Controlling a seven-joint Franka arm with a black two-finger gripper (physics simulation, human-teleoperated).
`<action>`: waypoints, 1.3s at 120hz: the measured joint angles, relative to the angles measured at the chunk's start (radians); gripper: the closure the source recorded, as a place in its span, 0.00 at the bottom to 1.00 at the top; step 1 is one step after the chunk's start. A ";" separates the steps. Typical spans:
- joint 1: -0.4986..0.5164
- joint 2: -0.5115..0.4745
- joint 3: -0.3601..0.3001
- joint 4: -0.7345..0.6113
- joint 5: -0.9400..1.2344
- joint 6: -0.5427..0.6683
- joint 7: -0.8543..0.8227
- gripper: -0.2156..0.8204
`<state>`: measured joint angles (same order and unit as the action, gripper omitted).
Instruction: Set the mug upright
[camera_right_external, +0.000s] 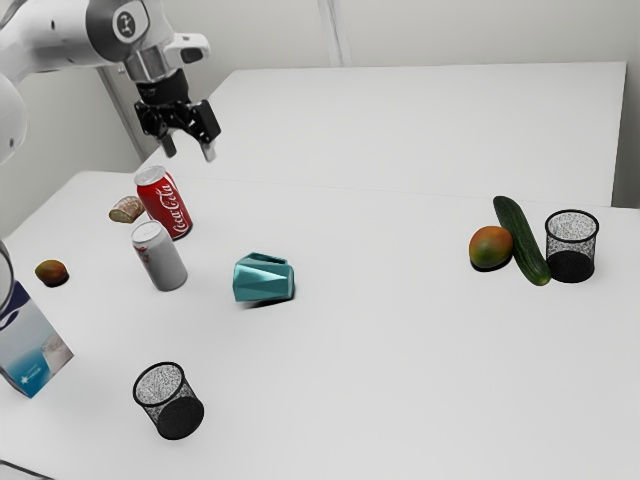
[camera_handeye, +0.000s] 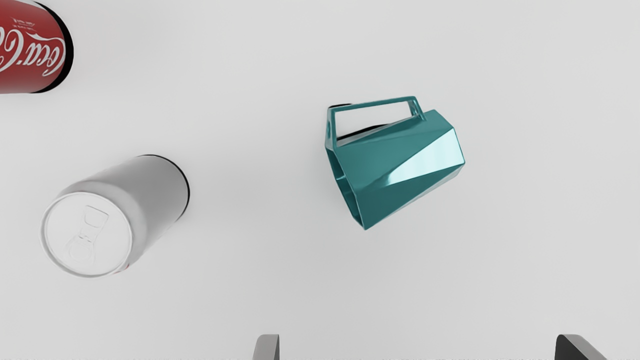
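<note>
"Teal mug (camera_right_external: 263, 280), lying on its side on the worktop (camera_right_external: 400, 350), handle (camera_handeye: 372, 103) to the far side, mouth (camera_handeye: 345, 186) toward the silver can (camera_right_external: 162, 258) on the exterior view's left. What worries you?"

"Slipping, mostly. Those slanted facets (camera_handeye: 425, 160) offer uneven purchase, so an off-centre squeeze could spin it or pop it loose."

"And the jaws?"

"Released, spread wide with nothing between them, raised toward the exterior view's far left. If one comes down on the handle (handles look helpful until you have to rotate them), the grip ends up lopsided."

"The can?"

"It stands upright near the mouth, so a broad swing on that side could knock it over."

"Setting down?"

"Turning too low might scrape the rim on the worktop; letting go while the mug is tilted might topple it again."
</note>
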<state>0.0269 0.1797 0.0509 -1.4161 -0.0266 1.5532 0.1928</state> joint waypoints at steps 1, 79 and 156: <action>0.000 0.000 0.000 -0.001 -0.001 0.001 0.000 0.21; 0.010 0.048 0.199 -0.369 -0.579 0.075 0.096 0.21; 0.032 0.221 0.197 -0.369 -0.740 0.130 0.253 0.21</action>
<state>0.0588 0.4009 0.2481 -1.7855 -0.7665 1.6832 0.4459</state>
